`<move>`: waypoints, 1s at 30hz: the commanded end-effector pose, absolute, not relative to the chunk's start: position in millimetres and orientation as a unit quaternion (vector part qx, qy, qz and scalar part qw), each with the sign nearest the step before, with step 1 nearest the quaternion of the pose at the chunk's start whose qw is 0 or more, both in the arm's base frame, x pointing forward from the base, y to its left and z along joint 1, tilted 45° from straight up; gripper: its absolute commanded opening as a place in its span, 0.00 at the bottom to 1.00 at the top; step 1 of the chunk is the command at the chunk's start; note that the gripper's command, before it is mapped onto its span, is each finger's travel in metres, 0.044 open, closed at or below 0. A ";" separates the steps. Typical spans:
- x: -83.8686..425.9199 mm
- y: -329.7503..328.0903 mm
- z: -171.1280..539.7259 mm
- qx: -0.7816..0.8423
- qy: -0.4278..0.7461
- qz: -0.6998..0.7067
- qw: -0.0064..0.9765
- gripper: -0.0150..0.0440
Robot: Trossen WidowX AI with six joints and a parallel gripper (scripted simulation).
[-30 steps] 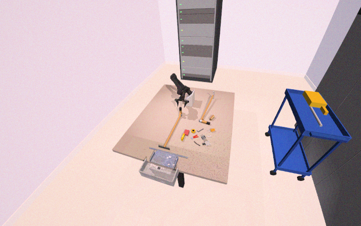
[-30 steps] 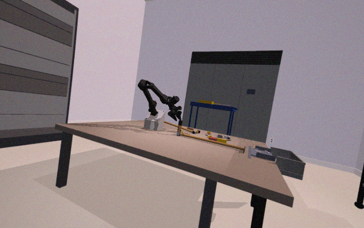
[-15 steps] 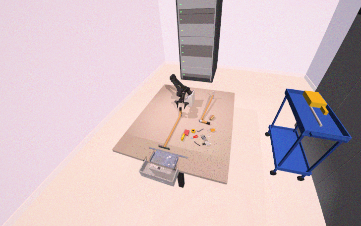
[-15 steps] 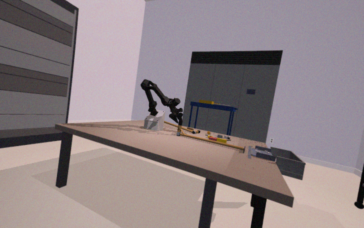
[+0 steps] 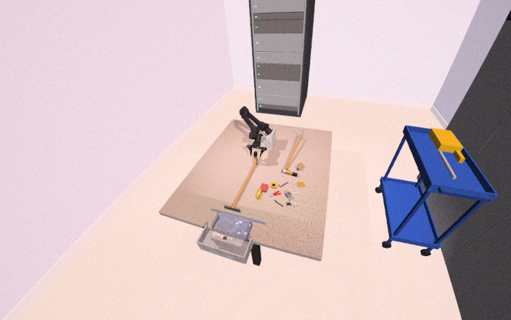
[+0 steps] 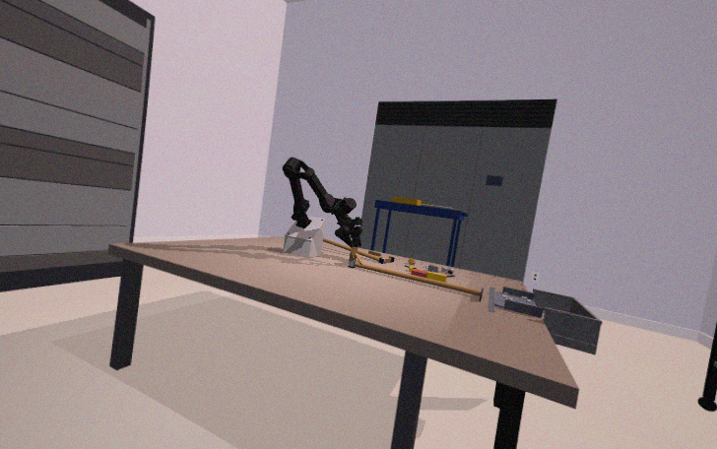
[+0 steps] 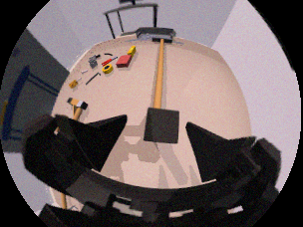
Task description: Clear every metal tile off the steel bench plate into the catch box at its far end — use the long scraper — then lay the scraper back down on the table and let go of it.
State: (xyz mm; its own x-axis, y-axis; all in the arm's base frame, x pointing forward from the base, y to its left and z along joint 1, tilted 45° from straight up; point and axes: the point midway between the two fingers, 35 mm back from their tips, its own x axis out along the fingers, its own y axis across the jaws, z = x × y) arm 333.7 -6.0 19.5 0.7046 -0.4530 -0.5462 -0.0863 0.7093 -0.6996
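The long scraper (image 5: pixel 245 182) (image 6: pixel 418 276) (image 7: pixel 159 75) lies on the table, its dark blade (image 5: pixel 231 208) just before the bench plate and its upright black grip (image 5: pixel 255 154) (image 7: pixel 161 125) at the near end. My gripper (image 5: pixel 256 154) (image 6: pixel 356 245) (image 7: pixel 157 121) is open. In the wrist view the grip shows between the spread fingers, unheld. The blue-grey bench plate (image 5: pixel 225 222) carries several small pale tiles (image 5: pixel 239 222). The grey catch box (image 5: pixel 222 251) (image 6: pixel 571 333) hangs at its far end; pale bits and one dark bit show near its inner side.
A second long wooden tool (image 5: pixel 293 153) with a black-tipped head lies to one side. A red and yellow item (image 5: pixel 264 187) (image 7: pixel 124 61), a yellow tape measure (image 5: pixel 273 185) (image 7: pixel 107 69), red pliers (image 5: pixel 274 194) and other small things lie beside the scraper. A crossbar (image 5: pixel 258 221) edges the plate.
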 end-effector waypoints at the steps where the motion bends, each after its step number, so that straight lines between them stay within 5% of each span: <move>1: 339.0 -8.3 17.2 -0.366 0.366 -0.107 0.849 1.00; 8: 345.5 -14.9 11.0 -0.367 0.364 -0.107 0.849 1.00; 21: 341.5 -13.5 12.3 -0.367 0.367 -0.109 0.848 0.42; 30: 341.5 -13.3 12.6 -0.367 0.367 -0.109 0.848 0.25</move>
State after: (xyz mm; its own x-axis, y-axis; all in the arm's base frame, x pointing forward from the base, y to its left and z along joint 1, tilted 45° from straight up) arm 341.9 -13.7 12.5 0.7069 -0.4541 -0.5423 -0.0851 0.7065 -0.7026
